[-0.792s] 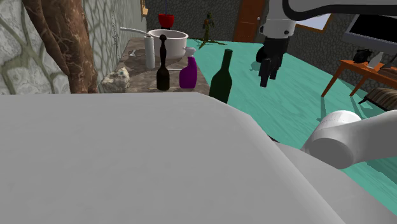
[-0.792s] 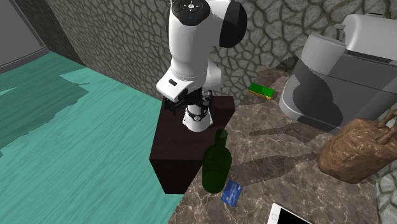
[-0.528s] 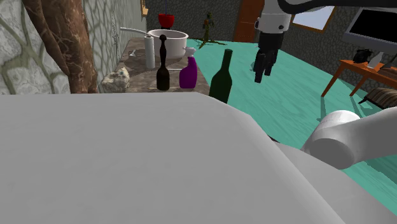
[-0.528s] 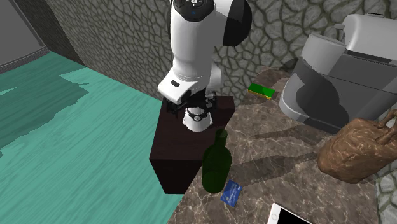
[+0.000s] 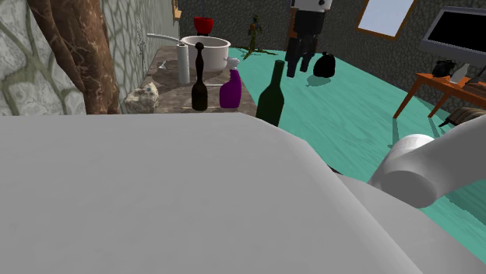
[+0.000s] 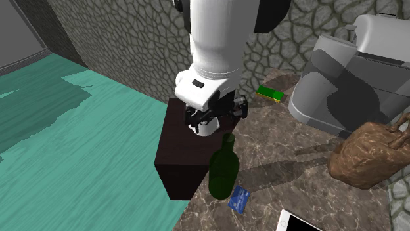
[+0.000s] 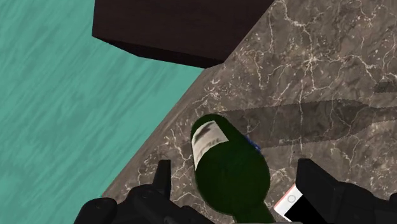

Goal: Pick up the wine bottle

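The wine bottle (image 5: 271, 96) is dark green and stands upright at the edge of a marble counter (image 6: 289, 177); it also appears as the bottle (image 6: 223, 172) in the second exterior view. My gripper (image 5: 295, 66) hangs above and just to the shoulder view's right of the bottle's neck. In the second exterior view the gripper (image 6: 211, 120) sits right over the bottle's top. Seen from the hand, the bottle (image 7: 226, 167) with its pale label lies between the fingers of the open gripper (image 7: 237, 170), which do not touch it.
A black pepper mill (image 5: 199, 82), a purple spray bottle (image 5: 230, 90), a white roll (image 5: 183, 63) and a white pot (image 5: 207, 51) stand behind the bottle. A blue card (image 6: 239, 199), a phone (image 6: 295, 223), a brown bag (image 6: 368, 155) and a grey appliance (image 6: 348, 72) share the counter. The dark stand (image 6: 189, 154) adjoins it.
The gripper has risen and swung toward the shoulder view's left, from beside the bottle to above its neck. The fingers stay apart; the bottle has not moved.
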